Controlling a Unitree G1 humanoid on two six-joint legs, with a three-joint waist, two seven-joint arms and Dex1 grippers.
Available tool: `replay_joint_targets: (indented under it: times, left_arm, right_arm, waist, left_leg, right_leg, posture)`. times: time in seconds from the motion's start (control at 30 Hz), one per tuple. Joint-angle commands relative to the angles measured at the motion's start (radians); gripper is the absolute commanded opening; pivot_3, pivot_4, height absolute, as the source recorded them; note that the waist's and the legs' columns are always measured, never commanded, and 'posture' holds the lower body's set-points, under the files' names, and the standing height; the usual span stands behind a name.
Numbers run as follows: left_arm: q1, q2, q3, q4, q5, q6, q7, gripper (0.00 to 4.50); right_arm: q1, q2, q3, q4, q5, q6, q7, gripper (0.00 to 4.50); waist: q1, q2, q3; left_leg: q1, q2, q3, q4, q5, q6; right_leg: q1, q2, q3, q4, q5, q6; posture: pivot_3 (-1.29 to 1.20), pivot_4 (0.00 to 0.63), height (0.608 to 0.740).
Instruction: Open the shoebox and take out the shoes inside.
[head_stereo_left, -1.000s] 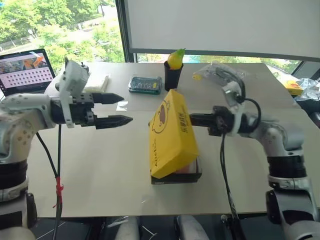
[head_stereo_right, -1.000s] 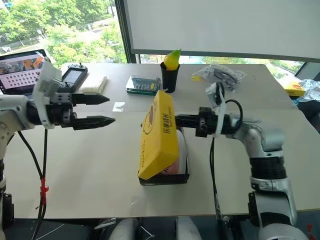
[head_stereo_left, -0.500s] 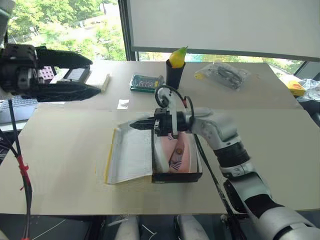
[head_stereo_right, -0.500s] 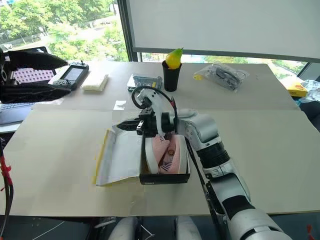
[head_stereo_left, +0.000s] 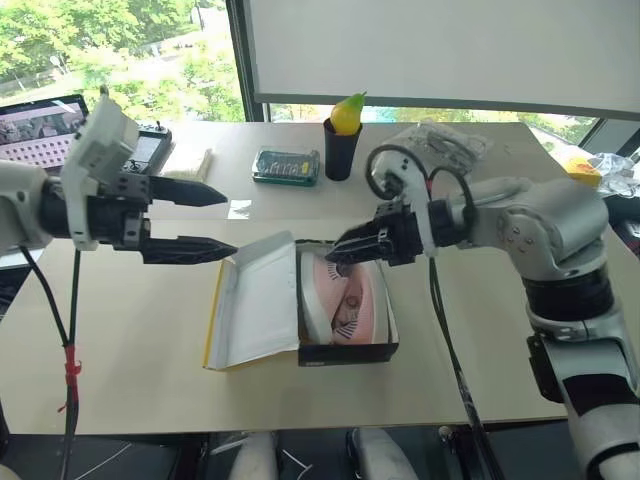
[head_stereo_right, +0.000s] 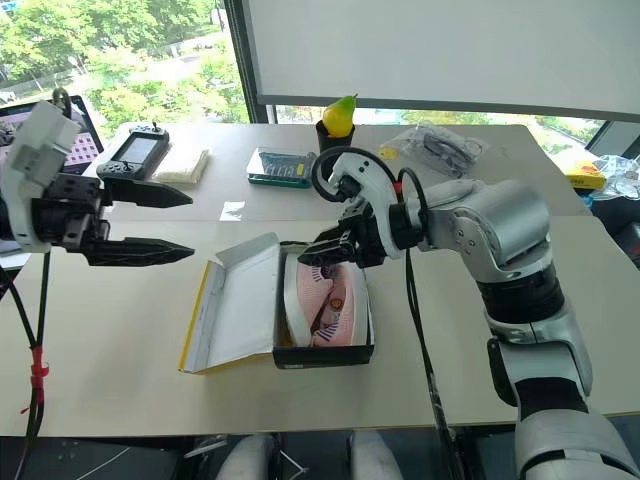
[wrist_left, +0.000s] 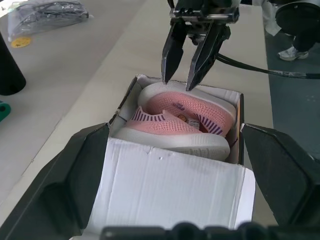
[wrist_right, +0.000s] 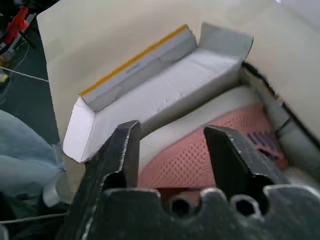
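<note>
The shoebox (head_stereo_left: 345, 352) lies open at the table's middle, its lid (head_stereo_left: 255, 300) folded out flat to the left, white inside up, with a yellow edge. The shoes (head_stereo_left: 347, 300), pink with white soles, lie side by side in the box and also show as shoes (wrist_left: 180, 117). My right gripper (head_stereo_left: 338, 256) hangs open just over the box's far end, its fingers (wrist_left: 172, 55) apart above the shoes, holding nothing. My left gripper (head_stereo_left: 230, 222) is open and empty, left of the lid and above the table, pointing toward the box.
At the back stand a black cup (head_stereo_left: 340, 160) with a yellow-green fruit, a green-edged case (head_stereo_left: 288, 166), a white cloth (head_stereo_left: 190, 160), a handheld controller (head_stereo_left: 150, 145) and a laptop (head_stereo_left: 40, 120). A plastic bag of cables (head_stereo_left: 445, 145) lies back right.
The lid, already open a second ago, still lies flat to the left. My right gripper, shut then, has opened above the shoes.
</note>
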Motion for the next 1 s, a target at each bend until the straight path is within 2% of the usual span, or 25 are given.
replay_joint_targets:
  times: [0.03,0.1,0.23,0.4,0.63,0.77,1.0]
  left_arm:
    - [-0.017,-0.003,0.005,-0.002,0.014,-0.031,-0.008,4.5]
    - [-0.023,-0.014,0.006,-0.003,0.007,-0.026,-0.004,4.5]
    - [-0.024,-0.022,0.008,-0.009,0.009,-0.024,0.004,4.5]
    - [-0.012,-0.021,0.015,-0.021,0.01,-0.021,0.014,4.5]
    - [0.011,-0.016,0.022,-0.037,0.014,-0.025,0.028,4.5]
    - [0.009,-0.009,0.031,-0.049,0.002,-0.012,0.035,4.5]
    - [0.028,0.009,0.05,-0.068,-0.004,0.005,0.043,4.5]
  right_arm:
    - [-0.075,-0.025,0.002,0.154,0.179,0.059,-0.07,3.97]
    - [-0.073,-0.038,0.059,0.206,0.233,0.059,-0.125,4.45]
    - [-0.051,-0.018,0.096,0.257,0.295,0.059,-0.264,4.45]
    - [-0.054,-0.009,0.099,0.337,0.347,0.059,-0.366,4.45]
    - [-0.081,-0.055,0.203,0.353,0.583,0.059,-0.422,4.45]
    - [-0.04,-0.003,0.212,0.354,0.619,0.059,-0.501,4.45]
    - [0.024,0.106,0.166,0.368,0.595,0.059,-0.625,4.45]
  waist:
    - [0.004,0.0,0.0]
    - [0.006,0.0,0.0]
    - [0.007,0.0,0.0]
    - [0.005,0.0,0.0]
    - [0.004,0.0,0.0]
    - [0.003,0.0,0.0]
    - [0.004,0.0,0.0]
  left_leg:
    - [0.0,0.001,0.0,0.0,0.0,0.0]
    - [0.0,0.001,0.0,0.0,0.0,0.0]
    - [-0.001,0.0,0.0,0.0,0.0,0.0]
    - [-0.002,0.0,0.0,0.0,0.0,0.0]
    - [-0.002,0.001,0.0,0.0,0.0,0.0]
    - [-0.002,0.001,0.0,0.0,0.0,0.0]
    - [-0.002,0.001,0.0,0.0,0.0,0.0]
  right_leg:
    - [0.0,0.0,0.0,0.0,0.0,0.0]
    - [0.001,0.0,0.0,-0.001,0.0,0.0]
    - [0.0,0.0,0.0,-0.002,0.0,0.0]
    - [-0.001,0.0,0.0,-0.002,0.0,0.0]
    - [0.0,0.0,0.0,-0.002,0.0,0.0]
    - [0.0,0.001,0.0,-0.002,0.0,0.0]
    - [0.0,0.001,0.0,-0.002,0.0,0.0]
  posture:
    - [0.0,0.15,0.732]
    - [0.0,0.15,0.732]
    - [0.0,0.15,0.732]
    - [0.0,0.15,0.732]
    - [0.0,0.15,0.732]
    - [0.0,0.15,0.732]
    - [0.0,0.15,0.732]
